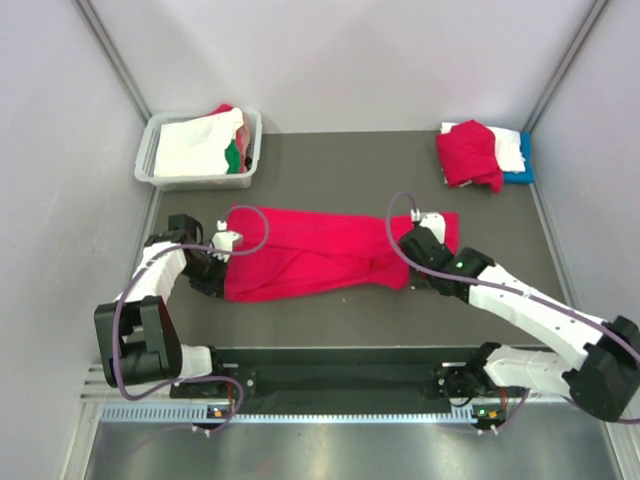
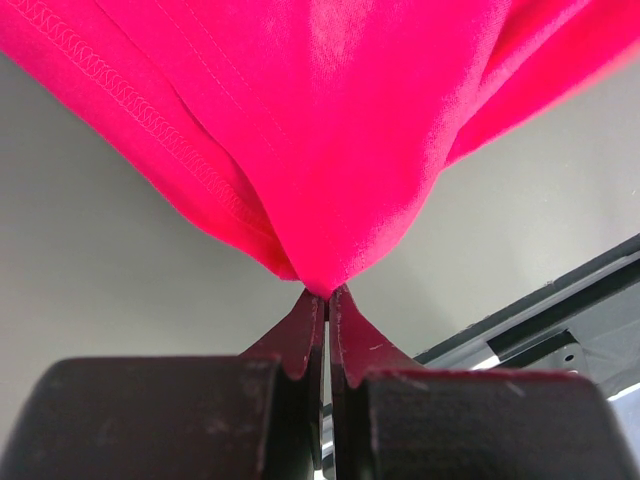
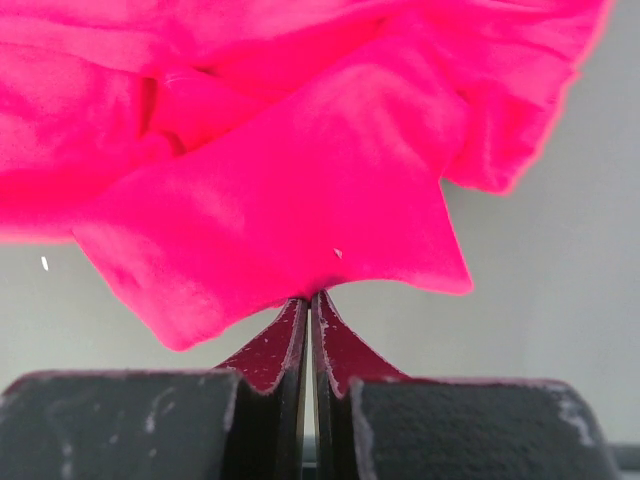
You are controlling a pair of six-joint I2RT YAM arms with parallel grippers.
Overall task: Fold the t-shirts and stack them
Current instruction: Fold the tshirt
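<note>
A bright red t-shirt (image 1: 330, 250) lies stretched sideways across the middle of the table, in a long band. My left gripper (image 1: 224, 274) is at its left end, shut on a pinch of the red cloth (image 2: 330, 150), which fans out from the closed fingertips (image 2: 328, 292). My right gripper (image 1: 407, 279) is at the shirt's near right edge, shut on a fold of the same shirt (image 3: 300, 200) at the fingertips (image 3: 308, 297). Another red t-shirt (image 1: 470, 155) lies folded on white (image 1: 510, 148) and blue (image 1: 520, 175) ones at the back right.
A pale plastic tub (image 1: 150, 168) at the back left holds white, red and green cloth. Grey walls close in the table on the left, back and right. A black rail (image 1: 340, 375) runs along the near edge between the arm bases.
</note>
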